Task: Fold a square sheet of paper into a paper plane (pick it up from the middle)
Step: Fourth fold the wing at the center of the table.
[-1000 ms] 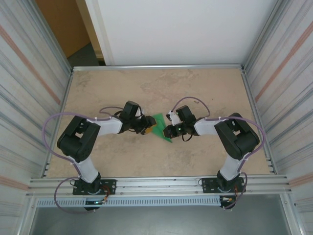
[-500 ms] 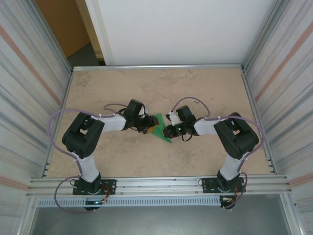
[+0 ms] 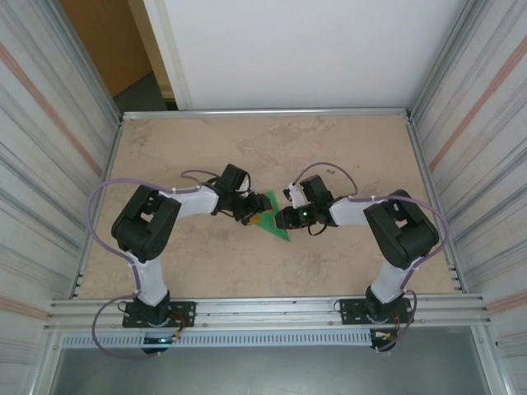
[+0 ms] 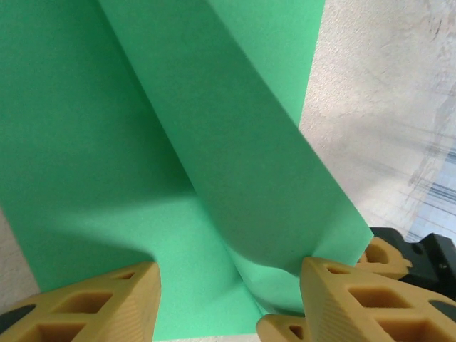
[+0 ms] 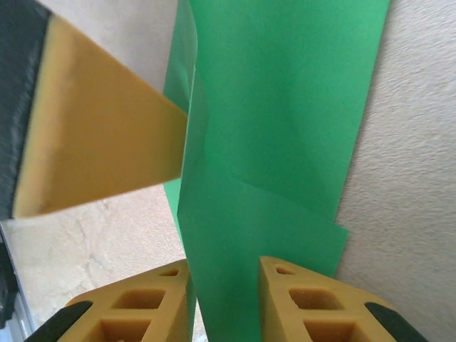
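We see the thin bright green sheet of paper [image 3: 272, 216], creased into a narrow triangle, lying mid-table [image 3: 346, 148] between both arms, its long axis running far to near. Our right fingers [image 5: 306, 306] stand part open around its right edge. Our left fingers [image 4: 107, 306] stand spread, with the raised fold straight ahead between them.

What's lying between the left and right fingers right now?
The folded green paper lies between the left gripper and the right gripper, with nothing else there, as the top view shows.
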Action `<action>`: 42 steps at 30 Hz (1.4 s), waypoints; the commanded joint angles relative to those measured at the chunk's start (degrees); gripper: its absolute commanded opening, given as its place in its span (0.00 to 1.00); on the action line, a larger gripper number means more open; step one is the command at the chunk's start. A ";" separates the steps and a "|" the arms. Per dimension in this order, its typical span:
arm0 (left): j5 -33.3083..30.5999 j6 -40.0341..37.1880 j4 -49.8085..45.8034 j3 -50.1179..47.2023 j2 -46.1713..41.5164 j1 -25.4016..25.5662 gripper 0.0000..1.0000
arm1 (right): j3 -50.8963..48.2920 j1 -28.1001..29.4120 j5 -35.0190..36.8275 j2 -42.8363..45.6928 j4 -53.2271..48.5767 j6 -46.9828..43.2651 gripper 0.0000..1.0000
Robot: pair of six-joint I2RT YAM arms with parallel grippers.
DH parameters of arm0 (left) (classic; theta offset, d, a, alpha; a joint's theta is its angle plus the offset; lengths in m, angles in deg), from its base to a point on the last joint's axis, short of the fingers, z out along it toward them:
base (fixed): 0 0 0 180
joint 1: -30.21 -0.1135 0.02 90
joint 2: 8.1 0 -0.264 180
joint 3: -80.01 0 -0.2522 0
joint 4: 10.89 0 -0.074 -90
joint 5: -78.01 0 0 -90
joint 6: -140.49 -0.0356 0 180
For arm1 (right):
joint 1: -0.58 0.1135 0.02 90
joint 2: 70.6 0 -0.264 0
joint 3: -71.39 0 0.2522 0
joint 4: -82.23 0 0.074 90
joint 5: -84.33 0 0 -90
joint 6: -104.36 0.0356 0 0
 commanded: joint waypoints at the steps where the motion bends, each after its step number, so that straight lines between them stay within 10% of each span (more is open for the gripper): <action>1: -1.83 -1.70 -6.09 0.63 1.96 0.56 0.56 | -0.11 -0.16 -1.16 2.16 -2.25 2.80 0.28; 42: -1.15 -1.47 -2.53 1.13 -4.90 -0.21 0.61 | -0.81 -1.82 -6.13 -4.29 -1.74 4.44 0.10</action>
